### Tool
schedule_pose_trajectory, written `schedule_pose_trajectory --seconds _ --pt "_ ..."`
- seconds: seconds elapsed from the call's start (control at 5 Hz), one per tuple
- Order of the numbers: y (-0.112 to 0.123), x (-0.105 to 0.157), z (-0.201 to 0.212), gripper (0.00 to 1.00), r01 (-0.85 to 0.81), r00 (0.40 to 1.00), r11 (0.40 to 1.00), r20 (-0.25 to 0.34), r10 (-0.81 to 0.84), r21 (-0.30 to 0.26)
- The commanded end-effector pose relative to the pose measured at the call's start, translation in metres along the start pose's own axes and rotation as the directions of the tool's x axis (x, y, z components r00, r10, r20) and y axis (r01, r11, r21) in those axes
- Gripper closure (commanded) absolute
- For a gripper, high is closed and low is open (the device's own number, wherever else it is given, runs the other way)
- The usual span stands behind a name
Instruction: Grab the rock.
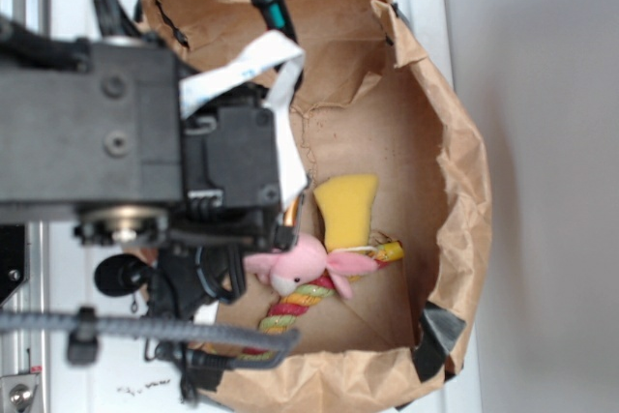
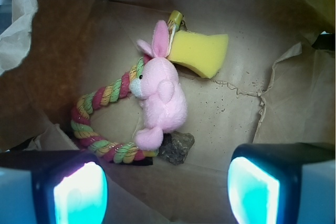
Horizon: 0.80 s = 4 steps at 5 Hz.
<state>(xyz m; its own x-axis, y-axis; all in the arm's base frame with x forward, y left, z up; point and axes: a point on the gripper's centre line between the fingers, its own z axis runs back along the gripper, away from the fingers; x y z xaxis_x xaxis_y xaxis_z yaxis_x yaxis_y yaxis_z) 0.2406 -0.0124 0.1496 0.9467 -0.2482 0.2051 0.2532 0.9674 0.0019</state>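
Brown, crumpled kraft paper forms the open bag (image 2: 294,103) that holds everything in view, its torn rim folded outward and its flat bottom speckled with dark crumbs. On that bottom lies the small, rough, dark brown-grey rock (image 2: 177,147), touching the foot end of the pink plush bunny (image 2: 160,98) and just beside the near end of the braided rope toy (image 2: 100,124) of pink, yellow and green strands, which curves in a loop around the bunny's left flank in the wrist view. The bunny lies on its side with its ears pointing toward the yellow sponge-like block (image 2: 202,53), and one ear reaches the block's edge. In the wrist view the gripper (image 2: 167,190) hangs above the bag floor with its jaws spread wide apart and nothing between them; two pale, cyan-lit fingertips (image 2: 79,192) show at the lower corners of the frame, and the rock sits in the gap between them, nearer the top of that gap and clear of both. In the exterior view the black robot arm (image 1: 116,132) covers the left part of the bag and hides the rock, while the bunny (image 1: 295,263), the sponge block (image 1: 348,208) and part of the rope (image 1: 290,309) remain visible to its right.
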Motion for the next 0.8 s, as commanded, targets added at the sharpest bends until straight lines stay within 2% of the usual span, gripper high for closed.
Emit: schedule_pose_trajectory --seconds 0.0,0.4,0.6 --pt "-0.003 0.006 0.005 0.0 -0.002 1.0 1.0 0.02 0.001 0.021" --pt "-0.003 0.006 0.005 0.0 -0.002 1.0 1.0 0.02 0.001 0.021" --pt "0.027 0.018 -0.012 0.0 -0.057 0.998 0.993 0.042 0.053 0.107"
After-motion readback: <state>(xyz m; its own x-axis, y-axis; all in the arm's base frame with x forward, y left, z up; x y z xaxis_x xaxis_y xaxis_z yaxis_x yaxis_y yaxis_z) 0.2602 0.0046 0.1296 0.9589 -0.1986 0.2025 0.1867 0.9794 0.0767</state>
